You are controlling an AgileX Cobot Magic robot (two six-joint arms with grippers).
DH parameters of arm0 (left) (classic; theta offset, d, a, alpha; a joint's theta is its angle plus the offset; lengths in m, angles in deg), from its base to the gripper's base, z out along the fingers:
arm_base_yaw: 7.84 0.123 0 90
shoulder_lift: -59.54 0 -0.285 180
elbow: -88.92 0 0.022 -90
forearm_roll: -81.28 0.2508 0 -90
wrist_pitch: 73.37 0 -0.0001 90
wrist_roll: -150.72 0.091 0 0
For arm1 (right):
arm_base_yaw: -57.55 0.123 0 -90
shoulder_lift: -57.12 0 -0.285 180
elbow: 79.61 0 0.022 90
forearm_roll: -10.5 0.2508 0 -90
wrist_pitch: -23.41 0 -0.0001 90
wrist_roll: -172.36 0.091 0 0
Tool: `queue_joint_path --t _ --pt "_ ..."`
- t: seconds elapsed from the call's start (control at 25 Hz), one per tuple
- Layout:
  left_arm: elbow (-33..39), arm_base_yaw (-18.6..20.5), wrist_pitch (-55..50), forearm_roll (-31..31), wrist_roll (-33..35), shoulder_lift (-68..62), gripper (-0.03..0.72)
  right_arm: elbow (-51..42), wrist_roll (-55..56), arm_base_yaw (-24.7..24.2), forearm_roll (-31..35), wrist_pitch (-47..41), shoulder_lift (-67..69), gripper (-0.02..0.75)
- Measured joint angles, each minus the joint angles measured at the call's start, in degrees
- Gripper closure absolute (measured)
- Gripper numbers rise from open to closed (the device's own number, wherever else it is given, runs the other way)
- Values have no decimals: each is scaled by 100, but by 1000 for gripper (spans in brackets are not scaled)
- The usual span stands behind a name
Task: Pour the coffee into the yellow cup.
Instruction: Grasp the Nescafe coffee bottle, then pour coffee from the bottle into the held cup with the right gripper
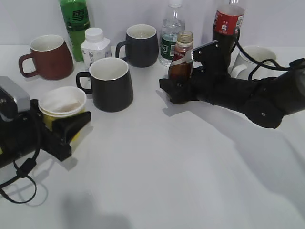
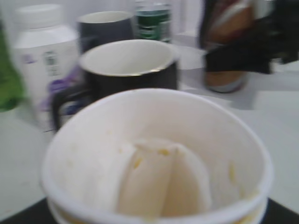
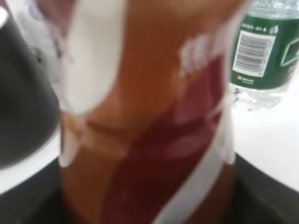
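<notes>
The left hand (image 1: 71, 126) sits low at about nine o'clock on the white tabletop (image 1: 181, 171), its black fingers closed around the yellow cup (image 1: 62, 106), which stands upright with its white rim up; in the left wrist view the cup (image 2: 154, 158) fills the frame and its white inside looks dry. Across at roughly one o'clock the right hand (image 1: 183, 81) is just closing around the coffee (image 1: 181, 59), a small bottle with a swirled brown, red and white label, standing upright with its mouth uncapped; the right wrist view shows that label (image 3: 149, 116) pressed close to the lens. Between the two hands, running from the centre down to six o'clock, the tabletop is bare white, giving wide open room. The crowding is all toward twelve o'clock: a black mug (image 1: 112, 83) stands just beside the cup at its one o'clock, a dark-red mug (image 1: 47, 57) near ten o'clock, a white pill bottle (image 1: 95, 46) and a green bottle (image 1: 75, 21) behind, a second dark mug (image 1: 140, 45), and a clear water bottle (image 1: 171, 38) just beside the coffee. A cola bottle (image 1: 228, 21) and a white mug (image 1: 255, 59) stand behind the right arm. A pale wall closes the far edge.
</notes>
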Motion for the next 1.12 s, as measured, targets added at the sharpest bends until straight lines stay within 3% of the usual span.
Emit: queue_joint_path --t 0.12,0.4,0.76,1.12 --pt "-78 0 0 468 -128 0 267 97 15 0 -14 -21 29 237" --pt "-581 -99 11 1252 -727 -293 267 160 20 0 -258 -99 38 236" --pt "-1287 -988 2 1232 -778 -1012 267 165 -1106 0 -1115 -484 -677 236" --pt "-2046 -1255 -331 996 -788 -1114 267 165 -2657 0 -2154 -923 -1291 236"
